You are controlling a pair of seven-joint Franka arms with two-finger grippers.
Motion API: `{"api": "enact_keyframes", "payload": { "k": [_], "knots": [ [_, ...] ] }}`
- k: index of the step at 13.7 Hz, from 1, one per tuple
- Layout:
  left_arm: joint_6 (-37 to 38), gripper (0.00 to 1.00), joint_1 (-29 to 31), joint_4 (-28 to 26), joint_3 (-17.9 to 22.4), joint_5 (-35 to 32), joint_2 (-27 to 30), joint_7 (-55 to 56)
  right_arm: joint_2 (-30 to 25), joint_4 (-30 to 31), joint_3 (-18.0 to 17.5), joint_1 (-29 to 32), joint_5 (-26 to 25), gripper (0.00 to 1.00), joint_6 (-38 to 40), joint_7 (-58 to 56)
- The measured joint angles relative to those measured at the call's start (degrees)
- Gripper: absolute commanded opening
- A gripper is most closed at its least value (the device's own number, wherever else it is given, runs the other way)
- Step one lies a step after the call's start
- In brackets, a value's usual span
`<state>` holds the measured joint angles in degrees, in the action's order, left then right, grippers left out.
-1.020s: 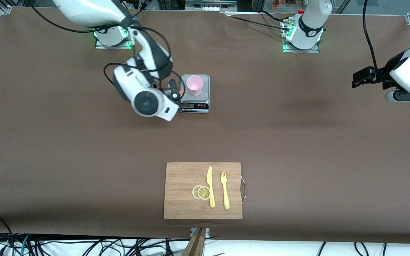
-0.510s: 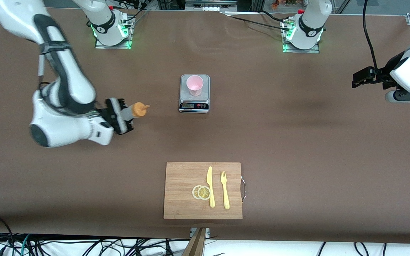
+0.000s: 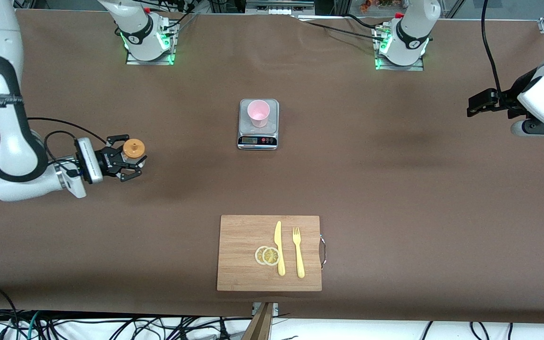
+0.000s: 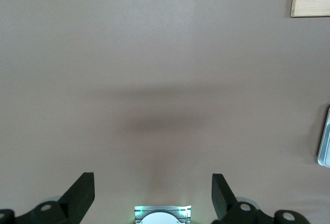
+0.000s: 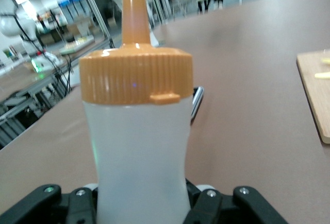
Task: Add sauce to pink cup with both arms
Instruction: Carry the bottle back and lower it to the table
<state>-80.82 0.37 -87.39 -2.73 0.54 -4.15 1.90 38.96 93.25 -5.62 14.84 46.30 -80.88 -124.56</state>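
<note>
Sauce gripped upright by the right gripper (image 3: 128, 158), well apart from the cup.

The sauce (image 3: 133, 150) is clamped between the right fingers (image 5: 214, 206) above the table (image 3: 395, 189), toward the right arm's end; its orange cap points up. The cup (image 3: 258, 113) is set on a scale (image 3: 258, 139) near the table's middle. The left gripper (image 3: 482, 101) is held over the left arm's end, its fingers (image 4: 80, 195) spread apart and empty; that arm waits. A board (image 3: 243, 236) with knife, fork and lemon slices is laid nearer the camera.
</note>
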Motion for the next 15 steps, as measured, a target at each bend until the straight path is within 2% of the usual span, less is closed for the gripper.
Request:
{"api": "enact_keyframes", "payload": {
  "k": [3,12,13,14,15],
  "knots": [
    [0.00,1.00,0.00,0.00,0.00,0.00,0.00,0.00,4.16,1.71,2.30,1.66,3.08,0.00,2.57,-8.48],
    [-0.01,1.00,0.00,0.00,0.00,0.00,0.00,0.00,11.67,5.27,5.32,3.32,3.73,0.00,3.79,-21.98],
    [-0.01,1.00,0.00,0.00,0.00,0.00,0.00,0.00,12.08,5.26,5.40,3.49,3.92,0.25,3.79,-22.24],
    [-0.01,1.00,0.01,0.00,0.00,0.00,0.00,0.00,12.23,5.24,5.44,3.62,4.05,0.91,3.79,-22.29],
    [-0.01,1.00,0.01,0.00,0.00,0.00,0.00,0.00,12.24,5.23,5.46,3.68,4.09,1.00,3.79,-22.29]
  ]
}}
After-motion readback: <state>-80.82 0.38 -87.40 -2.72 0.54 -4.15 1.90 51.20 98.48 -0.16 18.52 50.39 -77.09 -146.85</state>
